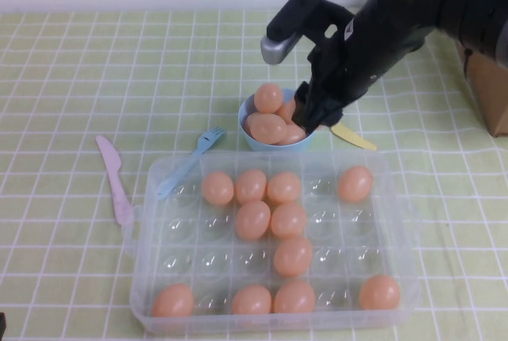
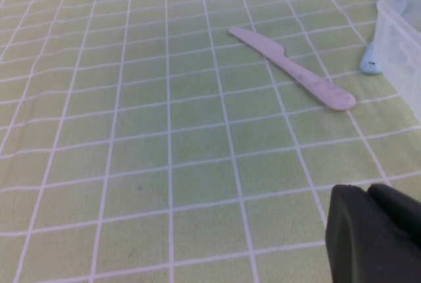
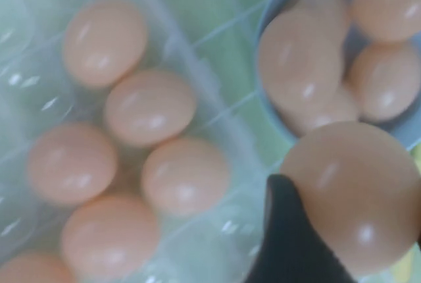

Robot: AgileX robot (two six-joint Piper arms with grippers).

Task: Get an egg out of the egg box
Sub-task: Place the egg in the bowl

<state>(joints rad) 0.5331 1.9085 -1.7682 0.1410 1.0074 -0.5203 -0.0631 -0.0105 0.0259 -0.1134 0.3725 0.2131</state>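
My right gripper (image 1: 312, 117) hangs at the right rim of the light-blue bowl (image 1: 252, 139), just behind the egg box's far edge. In the right wrist view the gripper (image 3: 352, 233) is shut on a peach-orange egg (image 3: 352, 194), held above the gap between bowl (image 3: 268, 16) and box. The clear plastic egg box (image 1: 147, 277) lies at the front centre with several eggs (image 1: 252, 220) in its cups. It also shows in the right wrist view (image 3: 191, 52). My left gripper (image 2: 365, 194) is shut and empty, low over the tablecloth left of the box.
The bowl holds several eggs (image 1: 268, 128). A pink plastic knife (image 1: 116, 182) lies left of the box, and also shows in the left wrist view (image 2: 289, 67). A blue fork (image 1: 190, 160) leans at the box's far left corner. A yellow utensil (image 1: 354, 137) lies right of the bowl. A brown box (image 1: 492, 87) stands far right.
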